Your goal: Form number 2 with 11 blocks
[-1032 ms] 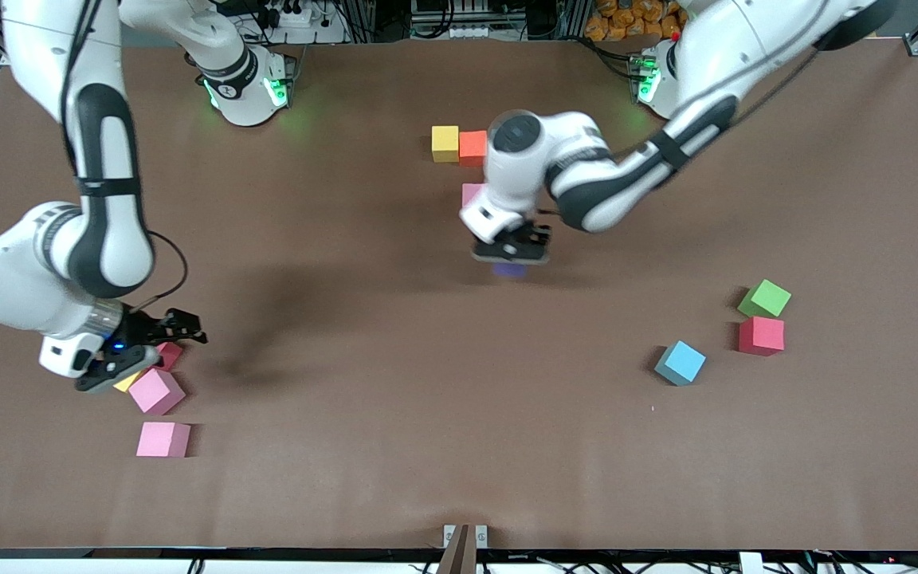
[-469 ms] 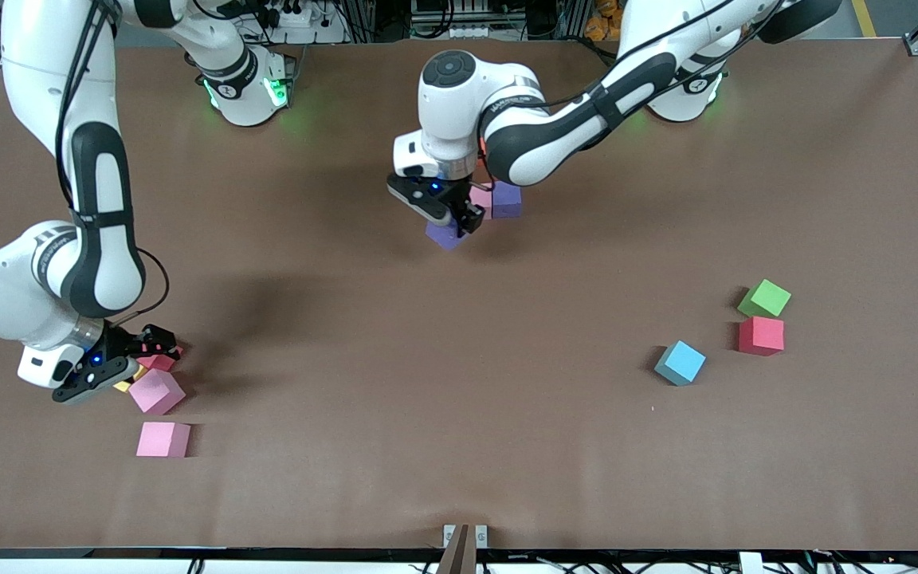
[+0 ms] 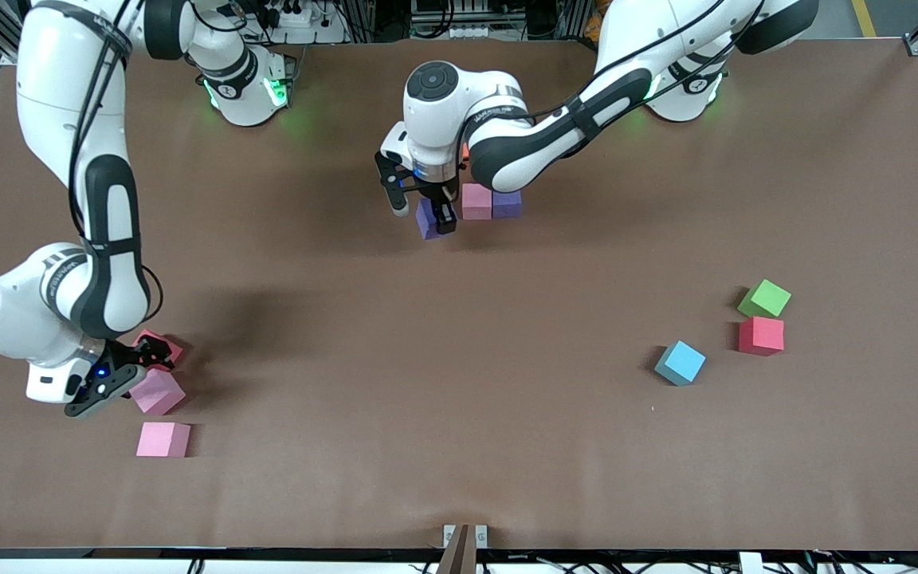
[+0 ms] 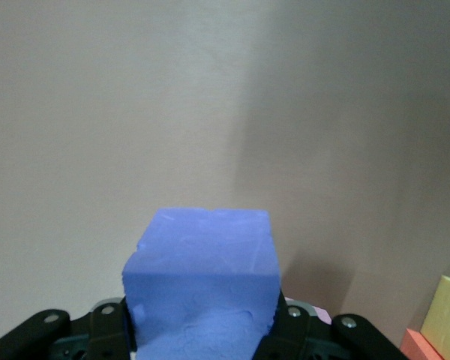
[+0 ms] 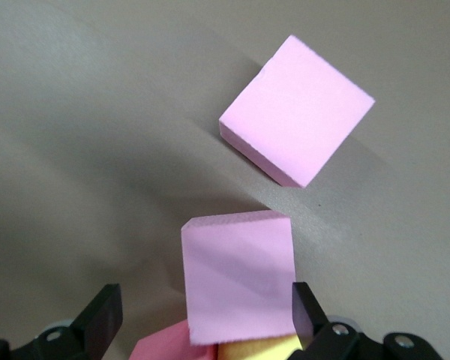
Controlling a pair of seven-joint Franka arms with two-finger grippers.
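green cube [image 3: 764, 297] on brown table [image 3: 427, 383]

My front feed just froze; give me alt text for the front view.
The left hand holds a purple cube beside a pink cube mid-table. The right hand, open, hovers over a tilted pink cube at its end.

The front view is evenly bright from overhead light, and the right arm [image 3: 84, 239] throws a wide, soft shadow on the brown table [image 3: 459, 446] toward 3 o'clock. Green lamp glow lies around both arm bases at 12 o'clock. In the left wrist view the purple cube [image 4: 202, 277] is slightly out of focus.
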